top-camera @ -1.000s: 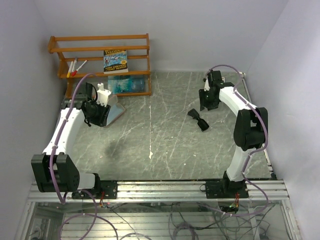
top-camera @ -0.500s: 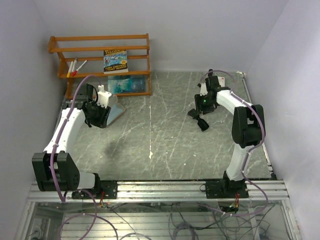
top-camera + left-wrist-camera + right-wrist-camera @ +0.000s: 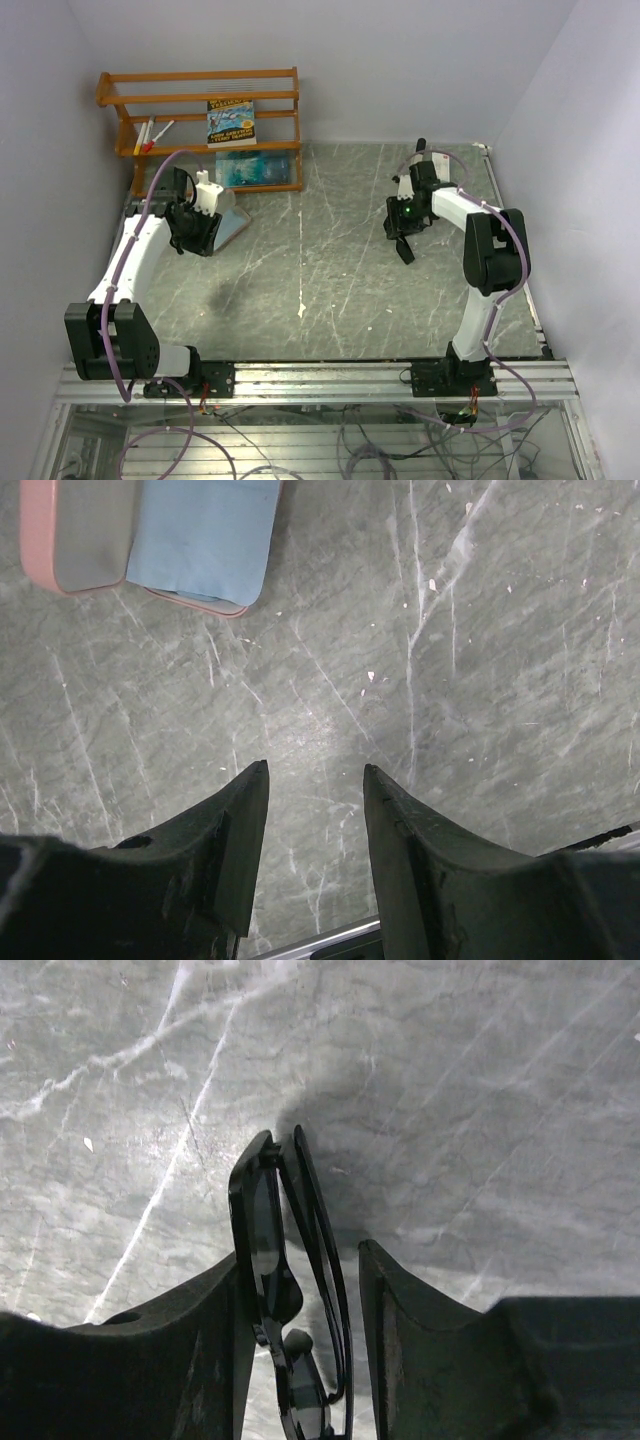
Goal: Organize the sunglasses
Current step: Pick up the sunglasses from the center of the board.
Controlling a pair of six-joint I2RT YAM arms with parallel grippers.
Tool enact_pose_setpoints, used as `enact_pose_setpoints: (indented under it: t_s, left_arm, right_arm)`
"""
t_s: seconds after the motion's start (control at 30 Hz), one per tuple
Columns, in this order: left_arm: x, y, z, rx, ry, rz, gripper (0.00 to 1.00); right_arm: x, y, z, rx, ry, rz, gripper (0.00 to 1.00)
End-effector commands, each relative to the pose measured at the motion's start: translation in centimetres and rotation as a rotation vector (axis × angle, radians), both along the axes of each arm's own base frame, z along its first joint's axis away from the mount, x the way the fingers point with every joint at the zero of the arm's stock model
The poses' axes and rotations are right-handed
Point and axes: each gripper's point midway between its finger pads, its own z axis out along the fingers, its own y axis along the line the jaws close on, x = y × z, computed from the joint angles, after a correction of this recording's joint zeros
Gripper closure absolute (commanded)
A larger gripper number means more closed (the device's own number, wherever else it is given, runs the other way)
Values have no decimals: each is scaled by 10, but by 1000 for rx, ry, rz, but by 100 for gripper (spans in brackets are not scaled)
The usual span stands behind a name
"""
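black sunglasses (image 3: 262, 1250), grey white-streaked table (image 3: 330, 290), orange shelf (image 3: 200, 98), pink case (image 3: 90, 530) with blue cloth (image 3: 205, 535).

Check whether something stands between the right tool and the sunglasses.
Nothing visible does. The folded sunglasses sit inside the open right tool, with a small gap on one side. Around them there is only bare table.
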Motion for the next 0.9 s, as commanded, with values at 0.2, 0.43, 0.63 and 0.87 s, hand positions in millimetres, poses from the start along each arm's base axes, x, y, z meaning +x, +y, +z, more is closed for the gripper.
enact_pose_setpoints:
  t_s: [0.2, 0.43, 0.63, 0.87]
  left_arm:
    - [1, 1, 11, 0, -17, 15, 47]
    - [-2, 3, 11, 9, -16, 16, 48]
    - [-2, 3, 14, 8, -25, 9, 48]
    - [2, 7, 43, -19, -67, -31, 49]
  right_arm:
    - [-10, -4, 17, 6, -19, -9, 64]
    - [-9, 15, 33, 101, -32, 15, 93]
    - [-18, 75, 59, 233, -42, 129, 100]
    - [-67, 213, 72, 248, -46, 488, 100]
